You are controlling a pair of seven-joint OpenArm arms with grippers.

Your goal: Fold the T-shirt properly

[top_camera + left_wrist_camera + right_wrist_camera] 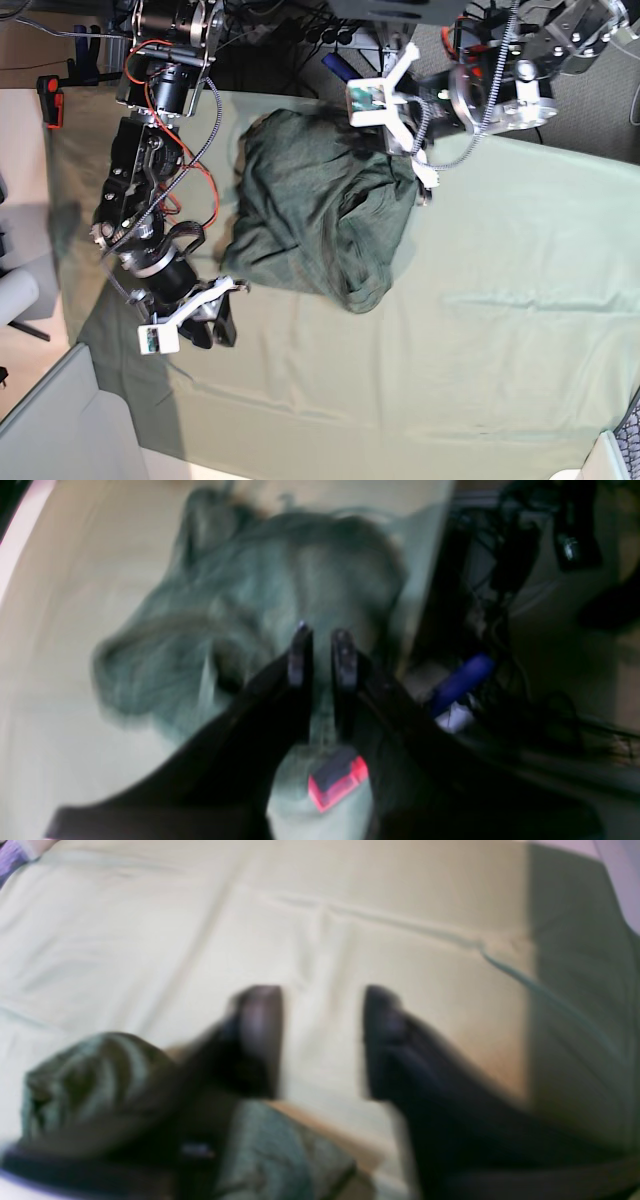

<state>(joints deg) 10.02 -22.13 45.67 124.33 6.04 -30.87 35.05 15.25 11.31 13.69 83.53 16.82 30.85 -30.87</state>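
The T-shirt (pixel 320 210) lies as a crumpled dark olive heap on the far middle of the pale green table cloth (pixel 480 350). My left gripper (pixel 422 175) sits at the heap's far right edge. In the blurred left wrist view its fingers (pixel 300 655) stand almost together over the T-shirt (pixel 260 595), with nothing in the narrow gap of the left gripper (pixel 322 645). My right gripper (pixel 228 318) is just off the shirt's near left corner. In the right wrist view the right gripper (pixel 322 1040) is open over bare cloth, and the T-shirt (pixel 85 1080) lies beside it.
Cables and arm mounts (pixel 300 40) crowd the table's far edge. A red clamp (pixel 50 100) sits at the left edge and a grey panel (pixel 50 420) stands off the near left corner. A blue object (pixel 462 680) lies among cables beyond the table.
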